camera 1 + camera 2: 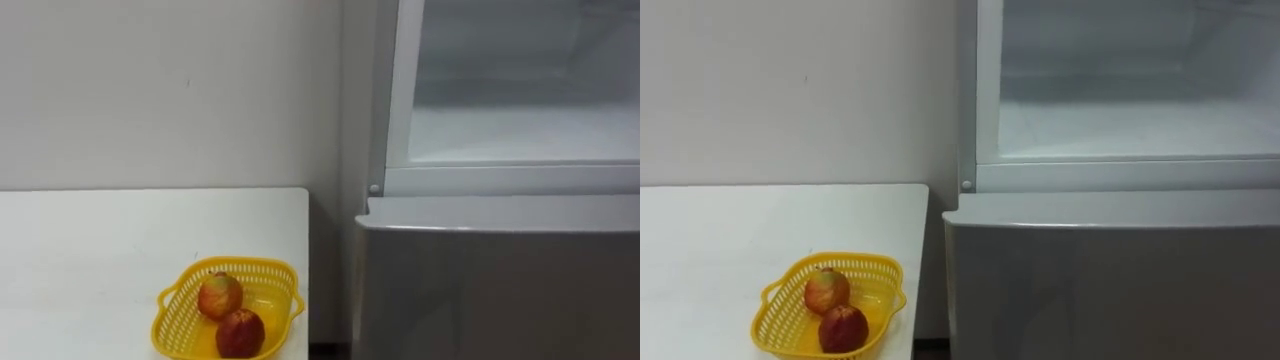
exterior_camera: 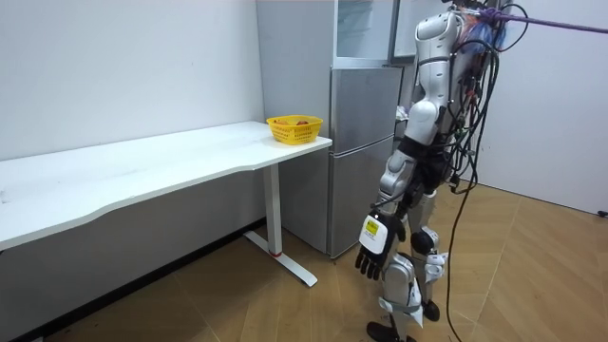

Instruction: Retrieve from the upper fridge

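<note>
Open upper fridge [image 1: 520,130] — basket [image 1: 262,266] holds two apples [image 1: 220,296].

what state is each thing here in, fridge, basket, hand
upper fridge compartment: open
lower fridge door: shut
yellow basket: upright on the white table, two apples inside
left hand: hanging by the robot's side, fingers relaxed, holding nothing

Place: a sparse lab room, looking like a mock kitchen corner.
Right: a grey fridge [image 2: 366,142] is standing against bare white walls [image 2: 123,66].
Left: a long white table [image 2: 142,173] is carrying a yellow basket [image 1: 240,264] of apples [image 1: 220,295].
</note>
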`<state>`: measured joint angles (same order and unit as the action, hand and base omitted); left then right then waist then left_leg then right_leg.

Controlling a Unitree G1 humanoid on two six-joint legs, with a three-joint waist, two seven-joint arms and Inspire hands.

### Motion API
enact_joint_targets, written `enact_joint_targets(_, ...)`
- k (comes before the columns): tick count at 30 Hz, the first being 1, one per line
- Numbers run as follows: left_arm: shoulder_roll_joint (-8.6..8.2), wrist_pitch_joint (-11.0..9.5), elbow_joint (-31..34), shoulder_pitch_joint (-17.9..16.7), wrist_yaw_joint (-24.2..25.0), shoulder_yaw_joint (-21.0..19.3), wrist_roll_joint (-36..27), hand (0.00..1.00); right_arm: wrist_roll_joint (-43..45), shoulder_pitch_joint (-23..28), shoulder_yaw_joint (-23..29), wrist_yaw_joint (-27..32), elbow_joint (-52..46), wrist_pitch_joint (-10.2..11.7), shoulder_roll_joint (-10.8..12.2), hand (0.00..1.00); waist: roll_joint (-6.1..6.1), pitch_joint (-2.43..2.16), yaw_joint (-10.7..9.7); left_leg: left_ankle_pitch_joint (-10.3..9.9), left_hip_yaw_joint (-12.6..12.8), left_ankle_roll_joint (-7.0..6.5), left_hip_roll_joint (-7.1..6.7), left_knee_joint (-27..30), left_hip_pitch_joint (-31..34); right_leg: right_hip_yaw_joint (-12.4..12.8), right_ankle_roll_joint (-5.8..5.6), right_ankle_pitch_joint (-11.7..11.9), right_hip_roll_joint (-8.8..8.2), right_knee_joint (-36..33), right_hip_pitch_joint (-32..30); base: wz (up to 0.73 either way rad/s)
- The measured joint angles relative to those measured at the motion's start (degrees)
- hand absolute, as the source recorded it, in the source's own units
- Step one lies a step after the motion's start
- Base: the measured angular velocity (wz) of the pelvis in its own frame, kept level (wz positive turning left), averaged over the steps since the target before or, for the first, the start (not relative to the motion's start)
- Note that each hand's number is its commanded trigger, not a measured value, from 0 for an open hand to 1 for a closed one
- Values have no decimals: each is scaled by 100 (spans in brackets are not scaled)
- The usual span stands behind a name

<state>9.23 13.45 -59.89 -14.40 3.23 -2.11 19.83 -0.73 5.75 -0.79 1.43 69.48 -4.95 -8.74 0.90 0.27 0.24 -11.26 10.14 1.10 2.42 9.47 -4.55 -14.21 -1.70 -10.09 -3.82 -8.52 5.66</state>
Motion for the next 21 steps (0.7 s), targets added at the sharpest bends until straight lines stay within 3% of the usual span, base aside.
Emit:
enact_joint_targets(5,-64,-4,9,41,-25,-269,-2,0,-1583,-11,730,151,399,-13,18,0,13,-2,-71,-2,-39,-3,-12,-3,-10,-18,-12,-11,-5,5,46,4)
enact_joint_targets(8,-114,-15,103,-49,-32,-628,1,0,-3076,28,1587,271,411,-30,19,0,17,-6,-289,-2,-99,-3,-14,-3,-22,-33,-11,-11,7,63,82,5)
enact_joint_targets(10,-137,-38,242,-131,-53,-1117,-9,0,-4373,75,2398,382,405,-43,-14,0,24,-9,-428,-1,-106,-3,-11,-4,-18,-40,-4,-17,12,59,70,2)
enact_joint_targets(15,-143,-183,271,-158,-165,-1372,-123,0,-7021,21,3542,805,78,-33,-33,0,67,-37,-654,-1,-71,-3,-18,-7,-9,10,-5,-37,0,-25,-9,-7)
enact_joint_targets(21,-169,-392,504,-140,-197,-1512,-159,0,-8190,-42,4100,1228,-884,294,-59,0,108,-60,-697,0,-34,-3,-9,-8,36,27,7,-54,1,-59,-102,-3)
